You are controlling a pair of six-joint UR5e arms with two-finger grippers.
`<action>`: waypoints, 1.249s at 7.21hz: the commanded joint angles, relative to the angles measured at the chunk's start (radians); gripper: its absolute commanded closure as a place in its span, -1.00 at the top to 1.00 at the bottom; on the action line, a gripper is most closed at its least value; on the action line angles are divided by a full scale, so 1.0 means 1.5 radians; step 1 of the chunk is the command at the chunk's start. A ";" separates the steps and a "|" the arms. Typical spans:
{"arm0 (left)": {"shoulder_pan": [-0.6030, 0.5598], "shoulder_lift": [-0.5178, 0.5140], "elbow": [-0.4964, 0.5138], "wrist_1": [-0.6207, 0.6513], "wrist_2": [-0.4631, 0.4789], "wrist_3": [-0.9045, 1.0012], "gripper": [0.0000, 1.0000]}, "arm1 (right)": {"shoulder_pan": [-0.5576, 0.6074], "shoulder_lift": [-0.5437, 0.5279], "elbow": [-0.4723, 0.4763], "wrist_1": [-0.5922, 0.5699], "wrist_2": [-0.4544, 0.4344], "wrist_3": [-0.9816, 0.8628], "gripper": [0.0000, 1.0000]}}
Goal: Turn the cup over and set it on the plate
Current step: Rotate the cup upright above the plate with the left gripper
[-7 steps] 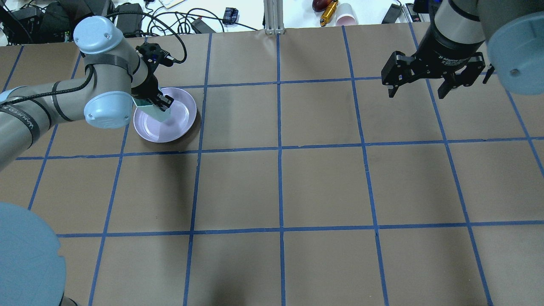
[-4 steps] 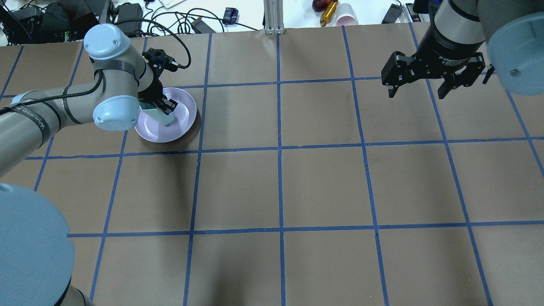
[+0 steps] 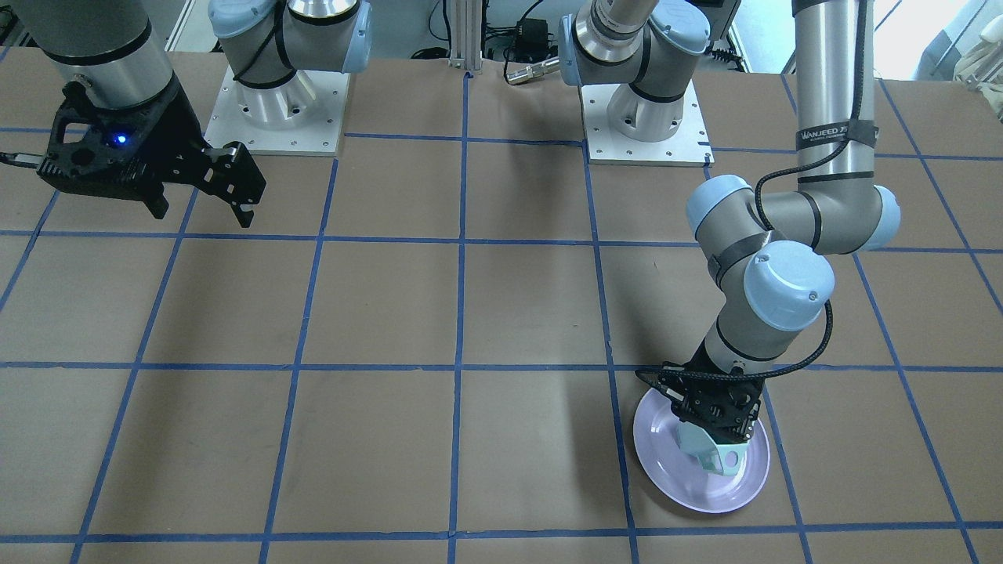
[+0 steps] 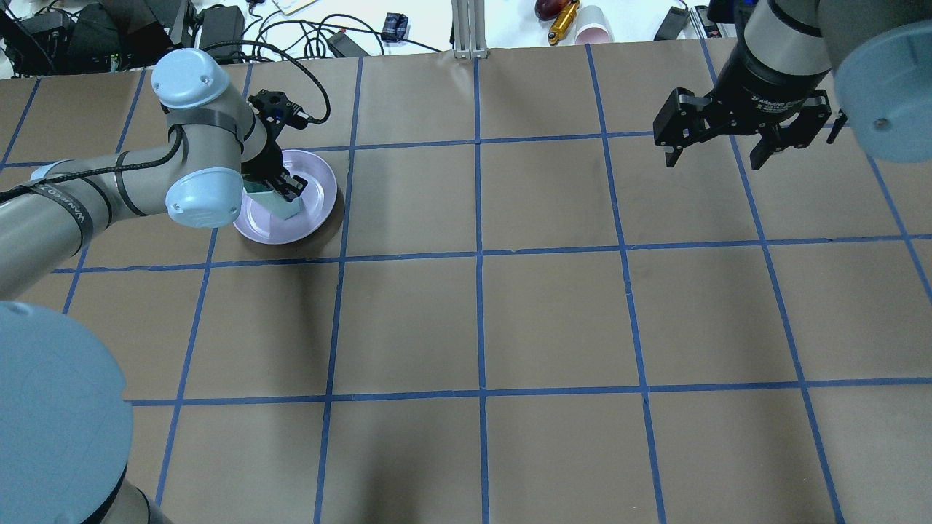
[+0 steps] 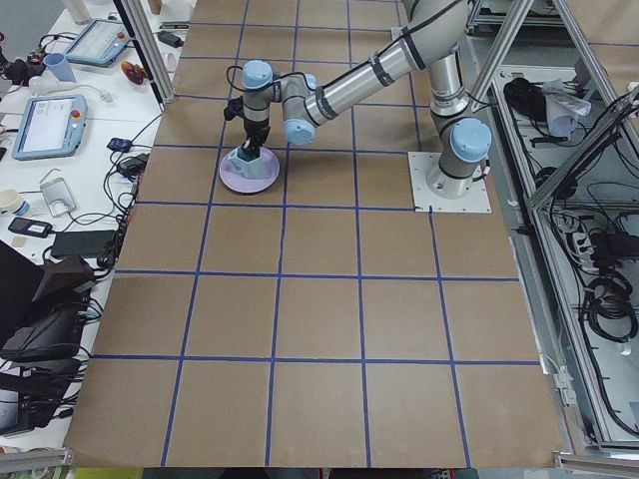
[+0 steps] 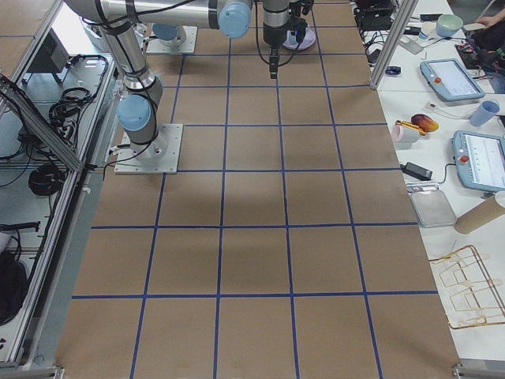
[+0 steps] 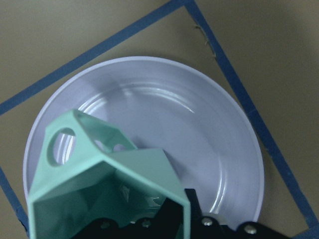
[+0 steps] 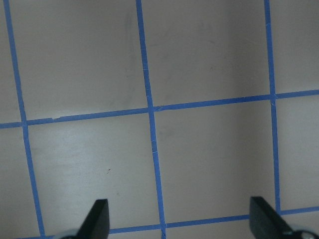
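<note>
While left gripper (image 4: 286, 188) pinches cup (image 7: 99, 179) by wall, cup hangs upright, mouth upward, over plate (image 7: 199, 119) middle — contact unclear, likely ready for set-down; right gripper (image 4: 717, 159) well apart — jaws wide, empty.

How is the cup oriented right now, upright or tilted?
Upright. The cup stands straight, clamped in the left gripper above the plate; whether it touches the plate cannot be told.
</note>
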 commanded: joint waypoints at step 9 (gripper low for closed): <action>-0.007 0.054 0.002 -0.036 0.004 -0.009 1.00 | 0.000 0.000 -0.001 0.000 0.000 0.000 1.00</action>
